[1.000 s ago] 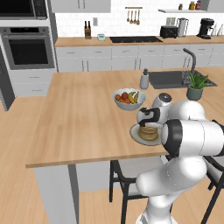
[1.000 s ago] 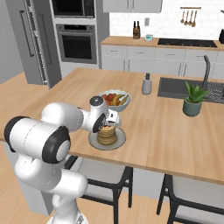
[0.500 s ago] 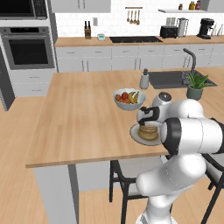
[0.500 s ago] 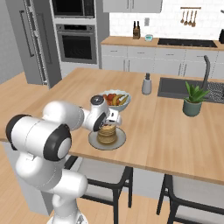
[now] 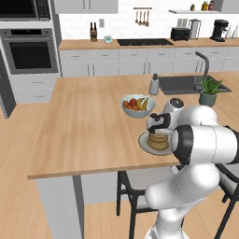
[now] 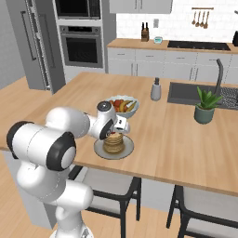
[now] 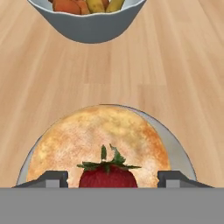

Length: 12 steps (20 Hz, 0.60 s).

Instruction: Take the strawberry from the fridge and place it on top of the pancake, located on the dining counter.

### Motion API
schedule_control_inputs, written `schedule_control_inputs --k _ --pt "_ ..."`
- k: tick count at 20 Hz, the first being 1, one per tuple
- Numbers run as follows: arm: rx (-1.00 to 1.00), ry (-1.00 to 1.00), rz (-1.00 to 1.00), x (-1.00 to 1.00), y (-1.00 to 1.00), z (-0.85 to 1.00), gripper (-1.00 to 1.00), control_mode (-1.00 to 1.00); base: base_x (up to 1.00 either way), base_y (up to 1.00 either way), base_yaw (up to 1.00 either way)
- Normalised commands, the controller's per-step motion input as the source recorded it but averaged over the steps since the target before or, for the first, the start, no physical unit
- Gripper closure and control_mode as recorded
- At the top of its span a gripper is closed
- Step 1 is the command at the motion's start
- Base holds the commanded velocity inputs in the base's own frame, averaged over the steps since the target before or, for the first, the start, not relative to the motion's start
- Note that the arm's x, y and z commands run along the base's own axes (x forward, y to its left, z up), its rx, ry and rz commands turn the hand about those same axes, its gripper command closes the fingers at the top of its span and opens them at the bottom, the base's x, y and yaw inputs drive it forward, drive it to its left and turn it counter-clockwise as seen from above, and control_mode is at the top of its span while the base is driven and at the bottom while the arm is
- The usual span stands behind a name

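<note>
Gripper (image 7: pixel 107 180) fingers spread wide — not clamped on the strawberry (image 7: pixel 107 177), which sits between them atop the pancake (image 7: pixel 99 144) near the dining counter's (image 5: pixel 84 126) front edge.

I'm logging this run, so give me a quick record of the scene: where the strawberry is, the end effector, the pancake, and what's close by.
strawberry: on the pancake stack, between the end effector's fingertips, which stand apart from it
end effector: open, low over the stack
pancake: stack on a grey plate
dining counter: light wood, carries plate and bowl
fruit bowl: white, just beyond the plate
</note>
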Motion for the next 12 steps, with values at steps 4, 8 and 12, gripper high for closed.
schedule_control_inputs --k 4,8,12 --pt "0.0 -0.01 0.0 -0.46 0.0 -0.01 -1.0 -1.0 0.0 0.0 0.0" --pt "0.0 0.0 0.0 -0.31 0.0 0.0 -1.0 -1.0 0.0 0.0 0.0" --pt "0.0 0.0 0.0 -0.08 0.0 0.0 -1.0 -1.0 0.0 0.0 0.0"
